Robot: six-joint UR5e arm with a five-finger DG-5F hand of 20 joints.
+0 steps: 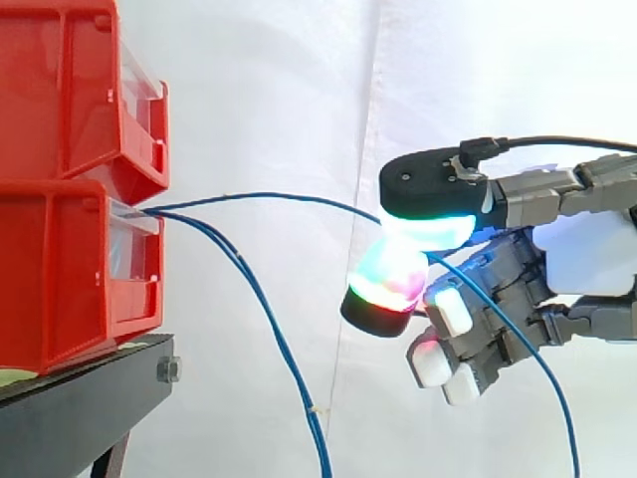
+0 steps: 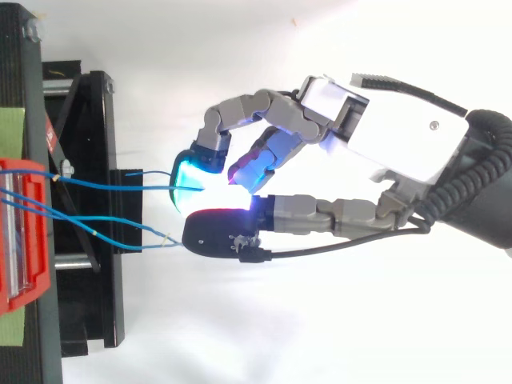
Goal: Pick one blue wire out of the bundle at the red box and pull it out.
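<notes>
Running out of the front opening of the lower red box (image 1: 60,284), the blue wire (image 1: 279,197) is arcing level across open air to the right and passing between two glowing pads of the hand (image 1: 587,254). Beyond the pinch it is dropping steeply down and to the right, out of the side view's bottom edge. The hand is grasping this wire: one long finger is lying nearly level on top, its pad (image 1: 428,199) glowing cyan and green, and a second pad (image 1: 383,289), glowing in mixed colours, is pressing up from just below it. The remaining fingers are curling under the palm, apart from the wire.

In the top view the same wire (image 2: 112,183) is stretching from the box to the cyan pad, and the hand's white palm (image 2: 400,120) is sitting well to the right of the box.

The other blue wires (image 1: 287,357) of the bundle are leaving the same opening and hanging down in a slack curve, apart from the hand.

The lower box is sitting on a black stand (image 1: 80,408), with an upper red box (image 1: 60,90) stacked directly on it. A white curtain (image 1: 279,90) is hanging behind everything.
</notes>
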